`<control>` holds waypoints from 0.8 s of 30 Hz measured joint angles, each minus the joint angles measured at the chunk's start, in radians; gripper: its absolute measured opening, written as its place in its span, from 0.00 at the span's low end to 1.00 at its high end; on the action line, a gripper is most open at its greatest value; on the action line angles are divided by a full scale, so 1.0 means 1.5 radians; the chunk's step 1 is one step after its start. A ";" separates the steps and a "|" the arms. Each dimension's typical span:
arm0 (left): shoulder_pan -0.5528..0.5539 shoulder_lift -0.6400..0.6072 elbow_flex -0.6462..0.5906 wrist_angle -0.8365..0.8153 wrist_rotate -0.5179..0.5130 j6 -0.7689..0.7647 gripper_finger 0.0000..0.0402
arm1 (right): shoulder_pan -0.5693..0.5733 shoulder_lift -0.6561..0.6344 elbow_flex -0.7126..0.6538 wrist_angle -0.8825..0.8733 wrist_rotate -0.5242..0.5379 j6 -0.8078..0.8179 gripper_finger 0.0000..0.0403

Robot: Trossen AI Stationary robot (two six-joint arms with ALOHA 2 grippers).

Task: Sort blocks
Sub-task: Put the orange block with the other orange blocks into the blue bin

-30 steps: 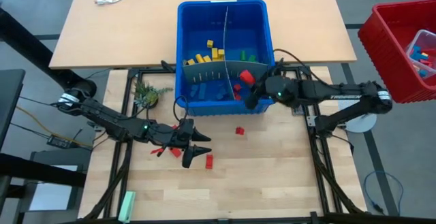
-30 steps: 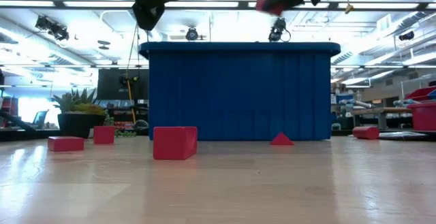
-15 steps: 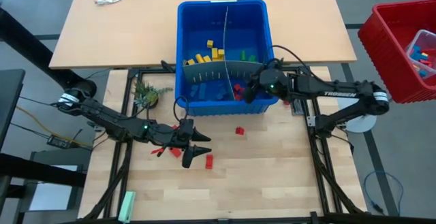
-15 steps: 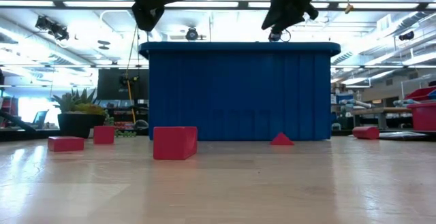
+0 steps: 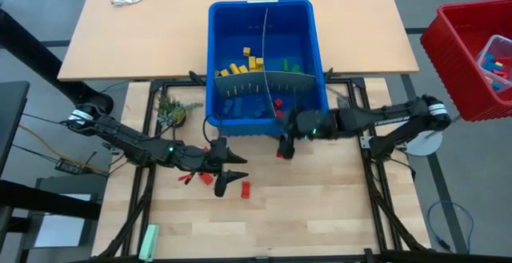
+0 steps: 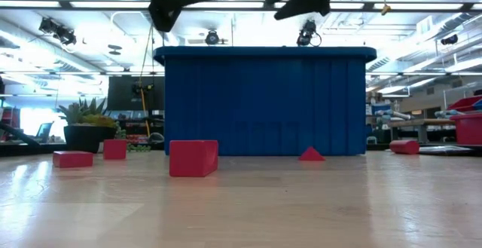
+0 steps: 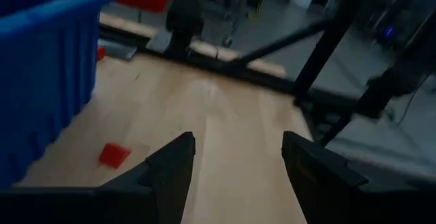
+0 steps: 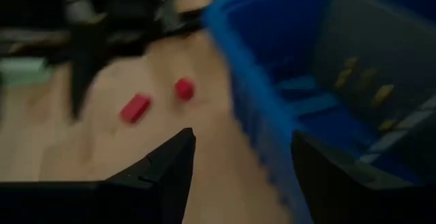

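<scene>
Right gripper (image 5: 286, 145) sits at the front wall of the blue bin (image 5: 216, 23), just past its 6 o'clock edge, over the worktop (image 5: 320, 207). Its fingers (image 8: 163, 173) stand wide apart with nothing between them. Left gripper (image 5: 234, 173) hangs over the worktop at about 7 o'clock from the bin, fingers (image 7: 170, 169) spread wide, also empty.

Blocks: inside the bin, yellow blocks (image 5: 244, 61) lie in the far compartment, green blocks (image 5: 290, 65) at their 3 o'clock. Blue blocks (image 5: 240, 107) fill the near compartment, and red blocks (image 5: 278, 103) sit at its 3 o'clock end. A grey divider (image 5: 260, 77) splits far from near.

On the worktop, one red block (image 5: 246, 188) lies at 5 o'clock of the left gripper, another red block (image 5: 206, 178) at its 9 o'clock, touching or just beside the fingers, hard to tell from above. Small red pieces (image 5: 188, 177) lie further toward 9 o'clock. A red block (image 5: 281, 153) lies mostly hidden under the right gripper.

A small plant (image 5: 172, 111) stands at 9 o'clock of the bin. A pale green bar (image 5: 149, 241) lies at the worktop's 7 o'clock corner. A red basket (image 5: 460, 39) stands off the worktop at 3 o'clock.
</scene>
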 joint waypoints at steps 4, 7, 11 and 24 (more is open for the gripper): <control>0.000 0.000 0.000 -0.036 0.001 -0.002 0.58 | 0.059 0.056 0.000 0.017 0.000 -0.001 0.56; 0.000 0.000 0.000 -0.049 0.002 -0.007 0.58 | 0.091 0.109 0.000 0.047 -0.005 -0.007 0.55; 0.000 0.000 0.000 -0.052 0.002 -0.004 0.58 | 0.113 0.189 0.000 0.113 -0.043 -0.002 0.54; -0.005 -0.031 0.000 -0.052 0.001 -0.003 0.58 | 0.098 0.392 0.000 0.250 -0.171 0.071 0.50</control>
